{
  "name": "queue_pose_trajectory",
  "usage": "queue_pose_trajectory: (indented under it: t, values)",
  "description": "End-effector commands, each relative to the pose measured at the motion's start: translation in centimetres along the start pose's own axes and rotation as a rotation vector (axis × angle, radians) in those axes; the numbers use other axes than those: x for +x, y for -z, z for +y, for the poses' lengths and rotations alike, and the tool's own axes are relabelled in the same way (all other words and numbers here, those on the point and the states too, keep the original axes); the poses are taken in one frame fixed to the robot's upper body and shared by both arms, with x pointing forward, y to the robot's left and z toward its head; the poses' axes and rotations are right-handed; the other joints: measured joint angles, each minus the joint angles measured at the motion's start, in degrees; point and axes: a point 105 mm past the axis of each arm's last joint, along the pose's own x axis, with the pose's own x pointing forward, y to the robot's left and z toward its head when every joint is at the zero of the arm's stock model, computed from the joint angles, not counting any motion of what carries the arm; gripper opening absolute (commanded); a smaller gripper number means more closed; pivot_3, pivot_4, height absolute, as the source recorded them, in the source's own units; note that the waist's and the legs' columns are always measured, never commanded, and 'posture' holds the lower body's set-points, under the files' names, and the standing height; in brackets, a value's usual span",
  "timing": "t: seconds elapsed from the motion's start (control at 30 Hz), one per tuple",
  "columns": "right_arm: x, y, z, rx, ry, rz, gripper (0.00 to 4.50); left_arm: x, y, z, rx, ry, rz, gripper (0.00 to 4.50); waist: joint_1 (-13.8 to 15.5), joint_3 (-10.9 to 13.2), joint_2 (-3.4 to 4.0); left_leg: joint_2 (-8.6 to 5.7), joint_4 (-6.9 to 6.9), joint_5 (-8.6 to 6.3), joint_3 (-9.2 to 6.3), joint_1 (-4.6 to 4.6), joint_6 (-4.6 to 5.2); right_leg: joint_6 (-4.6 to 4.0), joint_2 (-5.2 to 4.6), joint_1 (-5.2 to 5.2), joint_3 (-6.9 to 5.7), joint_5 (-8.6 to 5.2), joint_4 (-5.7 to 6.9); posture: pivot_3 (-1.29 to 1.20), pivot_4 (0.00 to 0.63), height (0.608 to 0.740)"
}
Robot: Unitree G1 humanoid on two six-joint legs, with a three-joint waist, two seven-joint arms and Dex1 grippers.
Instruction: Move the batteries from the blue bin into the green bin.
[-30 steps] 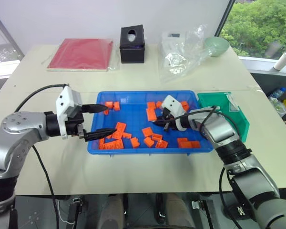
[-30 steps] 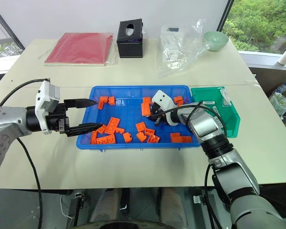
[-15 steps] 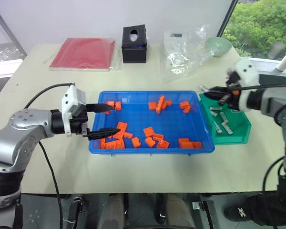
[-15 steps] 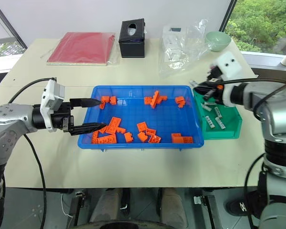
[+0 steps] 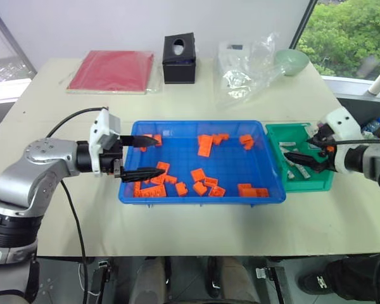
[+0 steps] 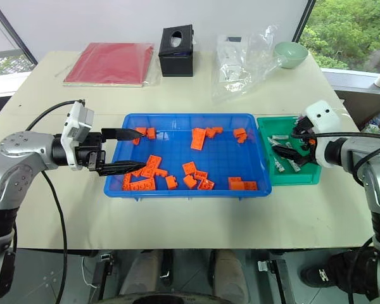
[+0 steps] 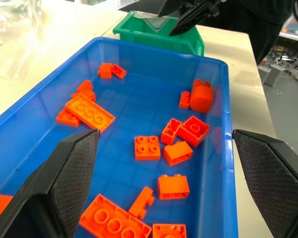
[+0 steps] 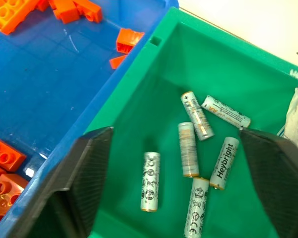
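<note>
Since a second ago the right gripper (image 6: 290, 149) has been carried out of the blue bin (image 5: 177, 196) and across to the green bin (image 8: 139, 106), over which it is now held with its fingers spread apart and nothing between them. Six batteries (image 8: 187, 148) are seen lying loose on the floor of the green bin (several angled toward one another, one apart nearer the blue bin's side). Only orange bricks (image 5: 201, 179) are observed scattered in the blue bin. The left gripper (image 5: 141, 156) is held over the blue bin's left end, fingers wide apart and empty.
</note>
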Motion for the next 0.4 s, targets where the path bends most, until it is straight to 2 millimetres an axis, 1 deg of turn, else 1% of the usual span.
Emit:
queue_pose_trajectory:
  t: [0.03,0.07,0.17,0.3,0.4]
  values:
    - [-3.6,-2.5,-1.1,-0.142,-0.068,-0.152,3.92,-1.5,-1.1,0.7,0.058,-0.037,0.005,4.5,0.17,0.0,0.0,-0.02,0.0,0.0,-0.02,-0.01,0.0,0.01,0.0,0.02,-0.01,-0.01,-0.02,0.0,0.15,0.736]
    - [-4.2,-2.3,-1.2,-0.171,-0.096,-0.157,3.92,-1.9,-1.1,0.9,0.059,-0.047,0.011,4.5,0.09,0.0,0.0,-0.02,0.0,0.0,-0.02,-0.01,0.0,0.02,0.0,0.03,-0.01,-0.01,-0.04,0.0,0.15,0.736]
    - [-5.7,0.2,-2.2,-0.256,-0.157,-0.072,3.92,-3.9,-1.2,1.6,0.056,-0.084,0.037,4.5,-0.01,0.0,-0.02,-0.01,-0.02,0.0,-0.02,0.02,0.01,0.02,0.0,0.06,-0.01,-0.02,-0.06,0.0,0.15,0.736]
    - [-7.2,2.4,-3.6,-0.215,-0.207,-0.021,3.92,-6.5,-1.0,2.3,0.048,-0.137,0.082,4.5,-0.33,0.01,0.01,0.01,-0.01,0.0,0.03,0.08,0.01,-0.07,0.0,0.07,-0.01,-0.07,-0.06,0.0,0.15,0.736]
    - [-7.5,3.4,-4.6,-0.194,-0.197,-0.004,3.92,-8.1,-0.4,3.1,0.056,-0.199,0.125,4.5,-0.44,0.01,0.04,0.03,-0.02,0.0,0.04,0.1,0.0,-0.1,0.0,0.06,-0.01,-0.08,-0.03,0.0,0.15,0.736]
